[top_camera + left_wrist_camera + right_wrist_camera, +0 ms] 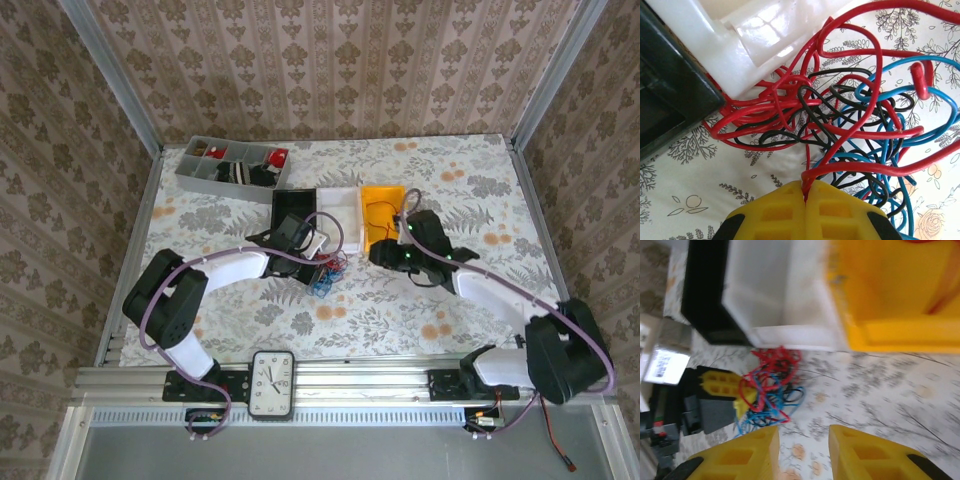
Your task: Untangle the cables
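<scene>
The left gripper (805, 194) is pinched tight on 1 red strand of the cables (850, 125), a red, blue and black tangle lying on the floral table (685, 200) at the corner of the white bin (740, 45) and black bin (665, 90). The right gripper (804, 447) stands parted with nothing between its fingers (this view is blurred), near the tangle, with the yellow bin (890, 295) beyond.

i see the cables (326, 273) mid-table (450, 170), just before the row of bins (345, 205); a tray (198, 168) sits by the far left corner.
</scene>
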You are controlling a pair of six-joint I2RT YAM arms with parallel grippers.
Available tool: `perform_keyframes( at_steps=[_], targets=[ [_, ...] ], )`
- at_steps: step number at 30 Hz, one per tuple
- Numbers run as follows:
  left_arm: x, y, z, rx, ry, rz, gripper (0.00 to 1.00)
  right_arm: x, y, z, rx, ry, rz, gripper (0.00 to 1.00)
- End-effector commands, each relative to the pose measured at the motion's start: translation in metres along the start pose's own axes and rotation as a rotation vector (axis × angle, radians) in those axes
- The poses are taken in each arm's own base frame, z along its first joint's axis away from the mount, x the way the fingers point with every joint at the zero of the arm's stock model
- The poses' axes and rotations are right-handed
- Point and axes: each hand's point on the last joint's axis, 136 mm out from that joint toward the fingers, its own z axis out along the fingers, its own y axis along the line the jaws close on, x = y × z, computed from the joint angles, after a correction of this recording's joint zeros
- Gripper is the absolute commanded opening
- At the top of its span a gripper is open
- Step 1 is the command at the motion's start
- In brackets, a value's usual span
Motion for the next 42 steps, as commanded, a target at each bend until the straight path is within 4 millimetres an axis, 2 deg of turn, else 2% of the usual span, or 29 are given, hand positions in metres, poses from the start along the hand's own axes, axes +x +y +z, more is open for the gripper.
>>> perform_keyframes(
  at_steps=[1, 7, 15, 18, 21, 22, 23, 26, 28, 31, 35, 38, 42],
  targets=[
    [0.017, 0.004, 0.002, -0.023, 0.050, 0.003, 0.00, 0.000, 0.033, 0.018, -0.104, 0.068, -0.107, 0.32],
    [0.019, 0.005, 0.000, -0.035, 0.049, 0.005, 0.00, 0.003, 0.034, 0.047, -0.105, 0.138, -0.106, 0.32],
    [0.019, 0.004, -0.001, -0.032, 0.047, 0.016, 0.00, 0.009, 0.037, 0.070, -0.123, 0.178, -0.111, 0.27],
    [0.019, 0.004, 0.000, -0.032, 0.049, 0.019, 0.00, 0.008, 0.035, 0.075, -0.114, 0.175, -0.108, 0.20],
    [0.019, 0.004, -0.001, -0.034, 0.048, 0.022, 0.00, 0.007, 0.029, 0.078, -0.085, 0.168, -0.098, 0.07],
    [0.018, 0.004, -0.002, -0.036, 0.047, 0.025, 0.03, 0.007, 0.026, 0.079, -0.073, 0.164, -0.093, 0.04],
    [0.019, 0.004, -0.005, -0.038, 0.047, 0.029, 0.15, 0.007, 0.023, 0.080, -0.058, 0.160, -0.084, 0.02],
    [0.019, 0.009, -0.019, -0.062, 0.031, 0.042, 0.36, 0.006, 0.021, 0.083, -0.046, 0.163, -0.063, 0.01],
    [0.020, 0.010, -0.031, -0.072, 0.012, 0.049, 0.42, 0.007, 0.021, 0.085, -0.044, 0.172, -0.052, 0.00],
    [0.022, 0.008, -0.049, -0.076, 0.002, 0.058, 0.43, 0.007, 0.020, 0.086, -0.038, 0.181, -0.044, 0.00],
    [0.028, -0.011, -0.059, -0.028, 0.019, 0.103, 0.42, 0.004, 0.017, 0.091, -0.021, 0.174, -0.006, 0.00],
    [0.027, -0.025, -0.054, -0.010, 0.030, 0.144, 0.42, 0.001, 0.015, 0.098, -0.010, 0.171, 0.022, 0.00],
    [0.019, -0.027, -0.036, -0.019, 0.052, 0.144, 0.42, -0.005, 0.008, 0.109, 0.025, 0.161, 0.051, 0.00]
  ],
)
